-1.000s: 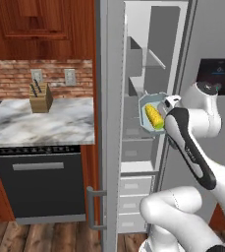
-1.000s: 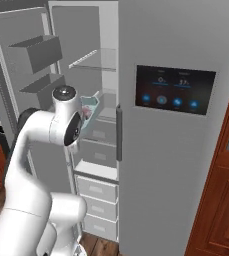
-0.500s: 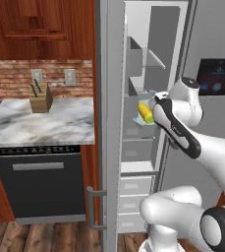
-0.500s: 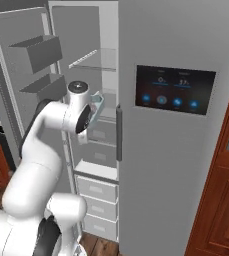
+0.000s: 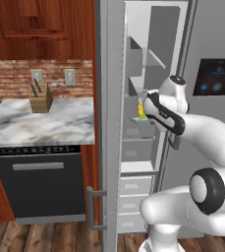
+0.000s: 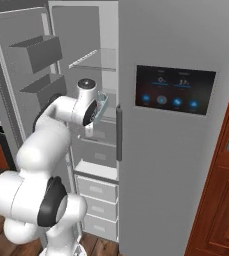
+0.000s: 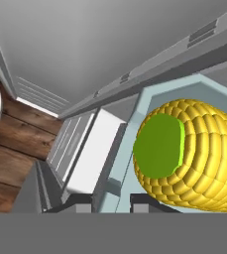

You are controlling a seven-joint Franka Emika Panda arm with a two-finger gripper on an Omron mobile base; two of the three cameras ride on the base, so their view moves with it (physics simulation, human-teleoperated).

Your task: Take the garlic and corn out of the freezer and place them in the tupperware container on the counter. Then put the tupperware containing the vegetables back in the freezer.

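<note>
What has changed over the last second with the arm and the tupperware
The gripper, shut on the tupperware container with the corn inside, has carried it from just outside the freezer in toward its shelves. The grip, the open door and the knife block stayed as before.

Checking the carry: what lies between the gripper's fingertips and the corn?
The tupperware container's rim, which the shut gripper pinches; the corn lies behind it, in the hand view.

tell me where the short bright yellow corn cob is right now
The short bright yellow corn cob lies in the pale blue translucent plastic tray, which the gripper holds at the open grey freezer compartment, above its drawers.
</note>
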